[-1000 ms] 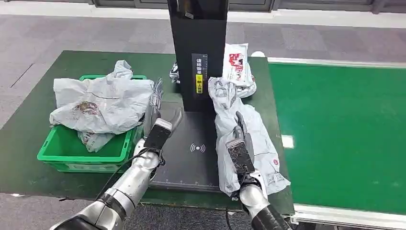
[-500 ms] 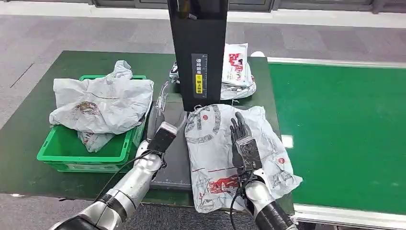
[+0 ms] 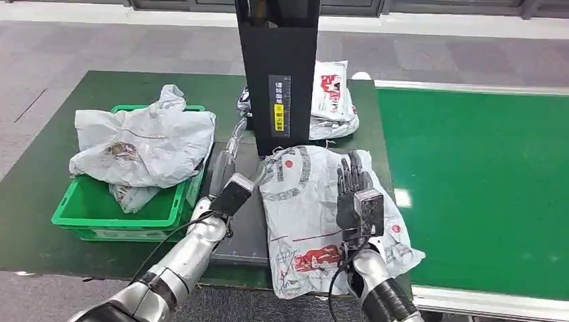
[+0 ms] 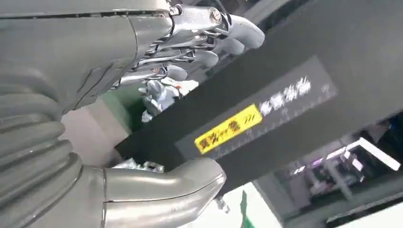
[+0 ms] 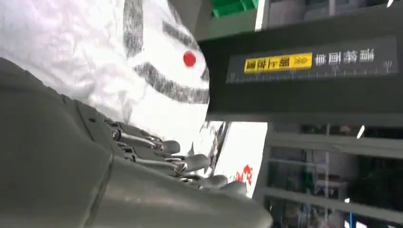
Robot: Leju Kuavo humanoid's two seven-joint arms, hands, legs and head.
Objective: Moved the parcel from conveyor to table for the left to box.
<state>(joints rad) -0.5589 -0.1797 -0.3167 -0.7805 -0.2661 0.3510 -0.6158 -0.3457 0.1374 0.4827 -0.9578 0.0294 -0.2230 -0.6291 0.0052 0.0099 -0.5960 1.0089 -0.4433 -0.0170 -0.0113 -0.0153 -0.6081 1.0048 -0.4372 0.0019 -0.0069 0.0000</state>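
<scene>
The crumpled white plastic mailer parcel (image 3: 315, 215) with grey and red print lies flat on the dark green table (image 3: 40, 188), partly over the black scanner pad (image 3: 245, 228), its long axis running away from me. My right hand (image 3: 355, 194) hovers above its far right part, fingers straight and apart, holding nothing. My left hand (image 3: 228, 171), fingers apart and holding nothing, sits just beside the parcel's left edge, between it and the green plastic box (image 3: 100, 211), so I judge the left better placed to take it.
</scene>
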